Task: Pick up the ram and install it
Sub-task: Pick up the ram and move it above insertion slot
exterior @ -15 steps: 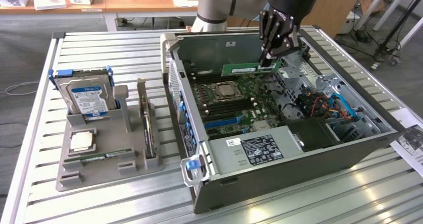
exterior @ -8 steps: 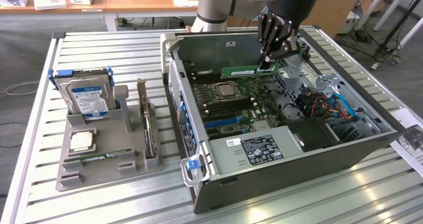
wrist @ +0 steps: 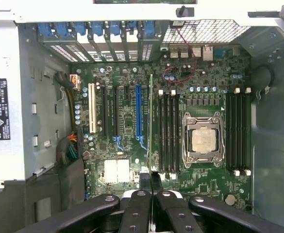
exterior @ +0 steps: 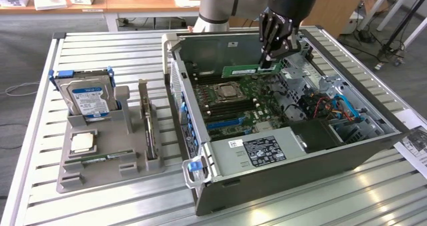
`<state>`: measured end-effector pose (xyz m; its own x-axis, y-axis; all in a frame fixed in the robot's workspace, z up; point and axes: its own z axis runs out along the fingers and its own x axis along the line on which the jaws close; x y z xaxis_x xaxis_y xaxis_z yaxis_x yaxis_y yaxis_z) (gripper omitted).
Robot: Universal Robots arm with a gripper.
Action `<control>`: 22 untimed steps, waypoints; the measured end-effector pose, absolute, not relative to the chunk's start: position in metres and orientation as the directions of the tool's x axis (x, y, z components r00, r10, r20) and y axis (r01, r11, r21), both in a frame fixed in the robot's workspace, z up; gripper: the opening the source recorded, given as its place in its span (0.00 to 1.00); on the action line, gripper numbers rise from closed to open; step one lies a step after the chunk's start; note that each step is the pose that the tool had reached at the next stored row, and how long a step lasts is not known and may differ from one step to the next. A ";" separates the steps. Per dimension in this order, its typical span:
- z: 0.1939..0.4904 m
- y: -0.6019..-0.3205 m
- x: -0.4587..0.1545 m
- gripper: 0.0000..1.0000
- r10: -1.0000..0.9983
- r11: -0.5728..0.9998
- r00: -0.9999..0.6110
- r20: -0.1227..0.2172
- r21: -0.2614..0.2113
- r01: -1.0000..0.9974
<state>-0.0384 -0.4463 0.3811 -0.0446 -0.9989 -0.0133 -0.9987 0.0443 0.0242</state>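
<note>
Several parts sit in a matte grey moulded holder (exterior: 137, 167), well off to the exterior view's left of the pincer (exterior: 269, 64): a boxy hard drive (exterior: 87, 100) with a blue-and-white label, a flat square silver processor chip (exterior: 81, 142), and a thin grey expansion card (exterior: 148, 121) standing on edge. All rest on a ribbed aluminium table (exterior: 113, 48).

Nearer the pincer, the sheet-metal wall of the open computer case (exterior: 175, 86) rises between holder and motherboard (exterior: 248, 112). The board is dark green and crowded, with a shiny framed processor socket (exterior: 228, 92) just below the pincer, and long black memory slots (wrist: 167, 131) alongside.

The pincer's black jointed fingers (wrist: 137, 208) are closed tight on the ram (exterior: 243, 69), a long, narrow green stick held level inside the case, over the board's far edge. From the wrist view the ram (wrist: 151, 121) shows edge-on as a thin line just beside the black slots; whether it touches the board cannot be told.

To the exterior view's right of the pincer lie perforated metal brackets and blue cables (exterior: 347, 108), leaving little free room on that side.
</note>
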 end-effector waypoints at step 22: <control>0.372 -0.425 -0.038 0.11 -0.999 0.043 -0.043 -0.015 0.024 -0.999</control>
<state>-0.0384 -0.4251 0.3716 -0.0429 -0.9990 -0.0150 -0.9988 0.0426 0.0243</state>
